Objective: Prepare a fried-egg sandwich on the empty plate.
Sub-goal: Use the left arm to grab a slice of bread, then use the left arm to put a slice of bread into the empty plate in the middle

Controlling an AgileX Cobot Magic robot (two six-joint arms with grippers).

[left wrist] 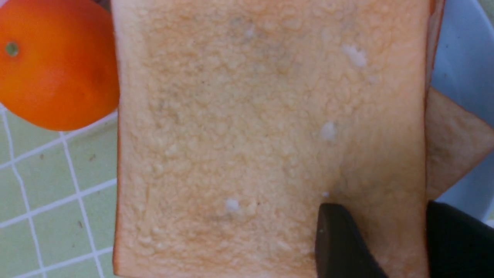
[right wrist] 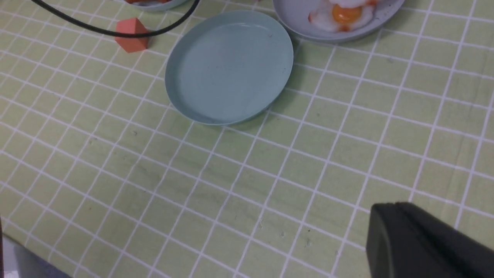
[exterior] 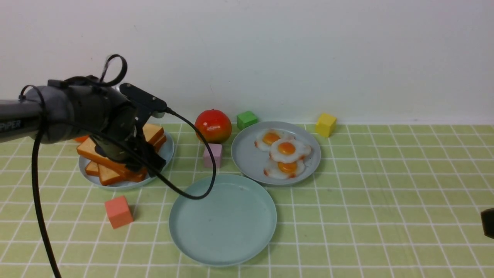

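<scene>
The empty plate (exterior: 223, 220) (right wrist: 229, 67), mint-teal, lies at the front centre with nothing on it. Several toast slices (exterior: 92, 152) are stacked on a small grey-blue plate (exterior: 166, 151) at the left. My left gripper (exterior: 148, 168) (left wrist: 380, 206) is down on that stack. One finger (left wrist: 339, 239) presses the top toast slice (left wrist: 251, 135) and the other sits against its side edge, pinching a strip of it. Three fried eggs (exterior: 286, 148) lie on another grey-blue plate (exterior: 247, 154) at the centre right. My right gripper (right wrist: 389, 206) hangs shut and empty over the cloth at the front right.
A red-orange fruit (exterior: 213, 125), green cube (exterior: 247, 119), yellow cube (exterior: 325, 124) and pink block (exterior: 213, 155) stand behind the plates. A salmon cube (exterior: 119, 211) sits at the front left. An orange (left wrist: 54, 65) lies beside the toast. The left arm's cable (exterior: 193, 195) droops over the empty plate's rim.
</scene>
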